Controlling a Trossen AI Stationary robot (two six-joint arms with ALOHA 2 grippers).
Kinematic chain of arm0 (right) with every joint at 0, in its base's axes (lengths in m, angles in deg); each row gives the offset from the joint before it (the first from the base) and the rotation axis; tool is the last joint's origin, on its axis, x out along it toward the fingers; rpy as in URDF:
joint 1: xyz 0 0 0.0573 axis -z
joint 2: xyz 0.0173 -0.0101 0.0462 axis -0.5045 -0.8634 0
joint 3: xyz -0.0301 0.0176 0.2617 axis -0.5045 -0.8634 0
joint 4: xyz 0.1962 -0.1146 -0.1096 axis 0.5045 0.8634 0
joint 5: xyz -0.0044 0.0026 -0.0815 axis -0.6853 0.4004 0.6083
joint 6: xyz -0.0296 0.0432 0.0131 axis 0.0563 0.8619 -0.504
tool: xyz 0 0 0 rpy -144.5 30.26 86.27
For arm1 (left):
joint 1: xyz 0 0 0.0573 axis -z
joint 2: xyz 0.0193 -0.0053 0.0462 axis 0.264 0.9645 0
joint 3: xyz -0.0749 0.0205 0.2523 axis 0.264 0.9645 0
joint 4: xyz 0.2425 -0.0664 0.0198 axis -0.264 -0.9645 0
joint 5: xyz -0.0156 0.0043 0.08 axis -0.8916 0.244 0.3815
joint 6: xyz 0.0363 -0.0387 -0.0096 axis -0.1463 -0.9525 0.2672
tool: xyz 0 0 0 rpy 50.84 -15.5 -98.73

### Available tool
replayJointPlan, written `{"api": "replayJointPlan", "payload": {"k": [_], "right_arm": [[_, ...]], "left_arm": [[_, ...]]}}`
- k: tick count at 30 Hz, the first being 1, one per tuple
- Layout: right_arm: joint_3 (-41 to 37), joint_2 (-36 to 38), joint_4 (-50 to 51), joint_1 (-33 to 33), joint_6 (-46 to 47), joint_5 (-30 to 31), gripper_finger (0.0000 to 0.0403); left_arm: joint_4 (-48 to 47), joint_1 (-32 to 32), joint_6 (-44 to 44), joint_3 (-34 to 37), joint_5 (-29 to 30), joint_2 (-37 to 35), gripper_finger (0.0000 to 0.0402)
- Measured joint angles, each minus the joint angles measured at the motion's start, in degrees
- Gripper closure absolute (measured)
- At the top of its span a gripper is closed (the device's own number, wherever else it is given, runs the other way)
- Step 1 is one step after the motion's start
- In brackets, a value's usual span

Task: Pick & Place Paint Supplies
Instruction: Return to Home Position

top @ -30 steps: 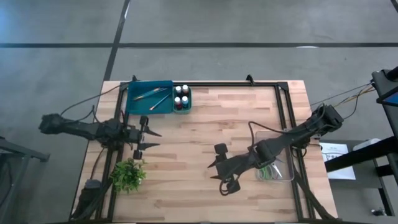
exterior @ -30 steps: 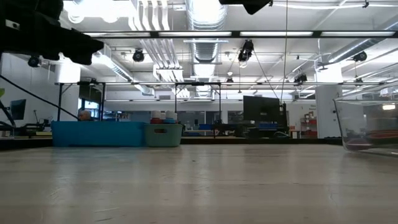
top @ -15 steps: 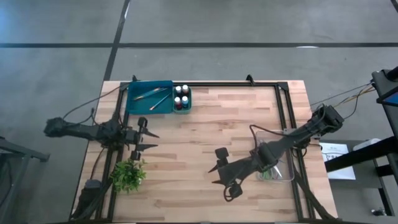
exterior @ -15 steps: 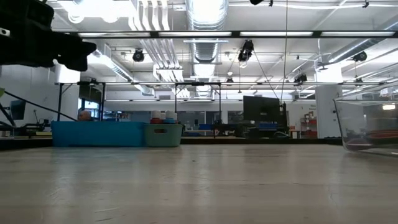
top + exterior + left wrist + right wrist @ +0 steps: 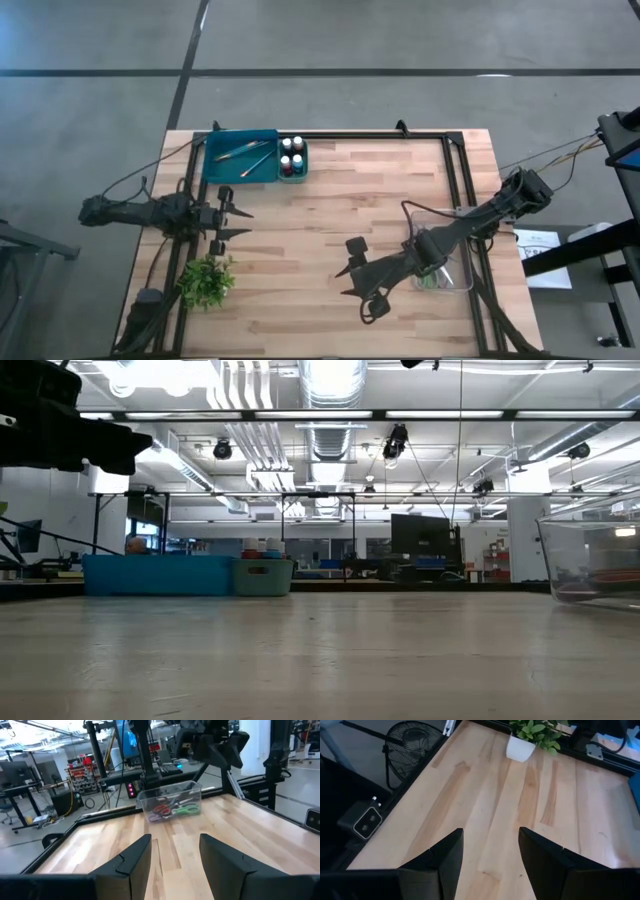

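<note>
Two or three thin paintbrushes (image 5: 243,152) lie in the blue tray (image 5: 214,165) at the table's far left corner. My left gripper (image 5: 240,222) hovers open over the left side of the table, nearer than the tray, and points right. Its wrist view shows the open left gripper (image 5: 172,855) above bare wood. My right gripper (image 5: 345,281) hovers open over the near middle and points left. In its own wrist view the right gripper (image 5: 487,850) is also over bare wood. Neither gripper holds anything.
A small green bin of paint bottles (image 5: 292,158) stands right of the tray. A clear container (image 5: 443,262) with red, green and purple scissors (image 5: 172,811) sits at the right. A potted plant (image 5: 205,282) stands at the near left. Bare wood lies between the arms.
My right gripper has moved a little toward the table's near edge. My left arm has drawn back and sunk slightly, while its gripper stays almost in place. Both grippers remain open and no object has moved.
</note>
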Motion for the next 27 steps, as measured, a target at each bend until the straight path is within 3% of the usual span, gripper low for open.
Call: {"api": "replayJointPlan", "payload": {"k": [11, 16, 21, 27], "right_arm": [[-0.31, 0.0, -4.17, 0.24, -8.88, -0.25, 0.0215], [-2.72, 2.26, -5.36, 1.38, -11.42, -5.56, 0.0215], [-12.18, 10.49, -10.95, 3.8, -12.03, -8.61, 0.0215], [-29.63, 27.18, -21.63, 4.48, -9.04, -10.71, 0.0215]], "left_arm": [[-0.03, 0.0, -0.04, 0.0, 0.09, 0.59, 0.0229], [-0.04, 0.0, -0.04, 0.0, 0.18, 0.6, 0.0229], [-0.07, 0.0, -0.06, 0.0, 0.2, 0.6, 0.0229], [-0.09, 0.0, -0.06, 0.0, 0.2, 0.57, 0.0229]]}}
